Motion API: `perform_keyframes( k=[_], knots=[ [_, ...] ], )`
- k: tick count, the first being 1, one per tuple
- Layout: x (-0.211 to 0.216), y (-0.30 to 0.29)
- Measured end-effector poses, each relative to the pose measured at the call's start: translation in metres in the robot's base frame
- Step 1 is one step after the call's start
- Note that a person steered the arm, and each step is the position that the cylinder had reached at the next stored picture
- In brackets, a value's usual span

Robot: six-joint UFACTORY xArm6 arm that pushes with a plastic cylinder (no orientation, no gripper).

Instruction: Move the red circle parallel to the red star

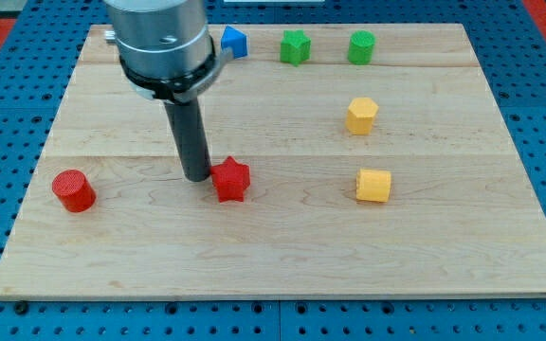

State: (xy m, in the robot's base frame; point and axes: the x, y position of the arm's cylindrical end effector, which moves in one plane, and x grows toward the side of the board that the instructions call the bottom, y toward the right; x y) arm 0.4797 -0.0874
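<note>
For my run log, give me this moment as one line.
tip: touching red star, its left | red circle: far left, untouched | task: pending

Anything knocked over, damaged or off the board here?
Nothing stands out. All seven blocks sit flat on the wooden board. My tip rests just left of the red star, about touching it; the red circle sits apart at the view's left.
</note>
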Motion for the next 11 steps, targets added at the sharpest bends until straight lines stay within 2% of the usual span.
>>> perform_keyframes(
  k=[1,3,4,5,6,7,10,11],
  knots=[
    [0.019,0.002],
    [0.028,0.06],
    [0.062,0.041],
    [0.08,-0.066],
    [0.065,-0.175],
    [0.032,-0.185],
    [0.021,-0.075],
    [0.044,-0.075]
  ],
)
